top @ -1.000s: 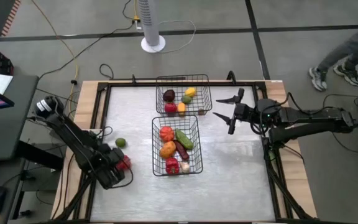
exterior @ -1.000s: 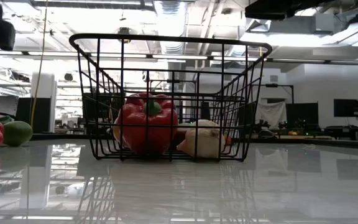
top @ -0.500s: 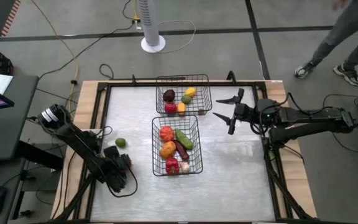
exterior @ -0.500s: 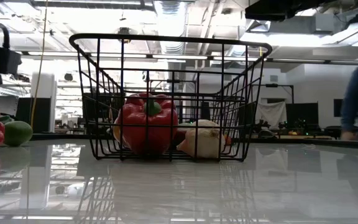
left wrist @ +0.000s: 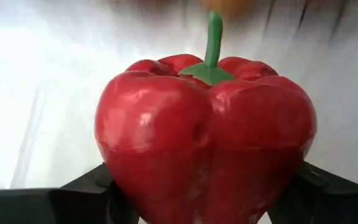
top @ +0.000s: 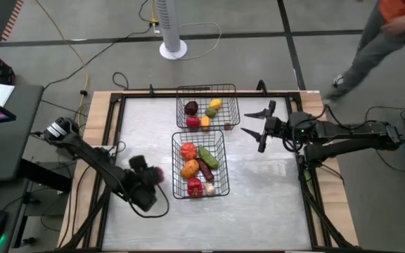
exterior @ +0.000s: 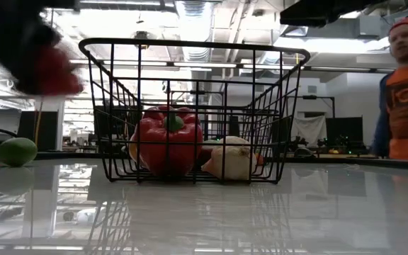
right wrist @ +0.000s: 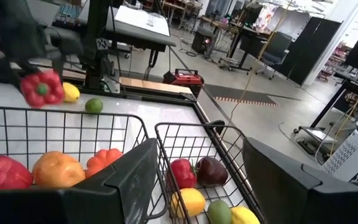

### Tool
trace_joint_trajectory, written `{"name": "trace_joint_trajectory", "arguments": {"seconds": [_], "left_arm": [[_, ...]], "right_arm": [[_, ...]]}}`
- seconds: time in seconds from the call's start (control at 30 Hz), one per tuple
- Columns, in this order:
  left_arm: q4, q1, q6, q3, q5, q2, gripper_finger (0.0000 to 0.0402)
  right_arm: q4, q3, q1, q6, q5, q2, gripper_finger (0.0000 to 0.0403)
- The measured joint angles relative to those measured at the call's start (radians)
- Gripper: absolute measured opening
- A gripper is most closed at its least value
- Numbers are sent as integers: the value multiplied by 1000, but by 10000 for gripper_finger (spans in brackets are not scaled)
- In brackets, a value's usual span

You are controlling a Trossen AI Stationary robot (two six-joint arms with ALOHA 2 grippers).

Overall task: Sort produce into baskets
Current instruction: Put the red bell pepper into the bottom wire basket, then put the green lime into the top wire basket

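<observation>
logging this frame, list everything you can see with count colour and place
baskets: 2, black wire, mid-table, near one, far one
red pepper: 1, in left gripper, lifted beside near basket
lime: 1, green, on table at left
lemon: 1, yellow, near lime
garlic: 1, whitish, in near basket
fan: 1, white, floor beyond table
person: 1, orange top, behind table
left gripper: shut on pepper
right gripper: open, by far basket

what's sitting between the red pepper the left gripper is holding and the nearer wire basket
Nothing: in the high view, only bare table separates the held red bell pepper from the nearer black wire-mesh basket.
</observation>
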Motion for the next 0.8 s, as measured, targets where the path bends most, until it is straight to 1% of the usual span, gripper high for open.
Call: {"name": "trace_joint_trajectory", "arguments": {"seconds": [0.1,0.17,0.23,0.3,0.37,0.4,0.5,0.6,0.67,0.8], "left_arm": [[7,26,73,106,-162,0,243],[54,45,126,149,-267,-1,243],[157,67,210,166,-332,-1,243],[277,95,310,167,-360,0,246],[378,127,386,167,-359,11,255],[414,144,423,167,-340,15,262],[453,196,495,171,-270,35,293],[427,238,509,190,-220,41,326],[377,253,503,202,-193,41,342],[272,262,430,221,-188,38,351]], "right_arm": [[-15,0,0,10,0,0,265],[-20,0,0,15,0,0,265],[-24,0,0,16,0,0,265],[-27,0,0,16,1,0,265],[-31,0,0,16,1,0,265],[-33,0,0,16,1,0,265],[-39,0,0,17,2,0,265],[-46,0,0,17,2,0,265],[-48,0,0,17,2,0,265],[-54,0,0,17,2,0,265]]}}
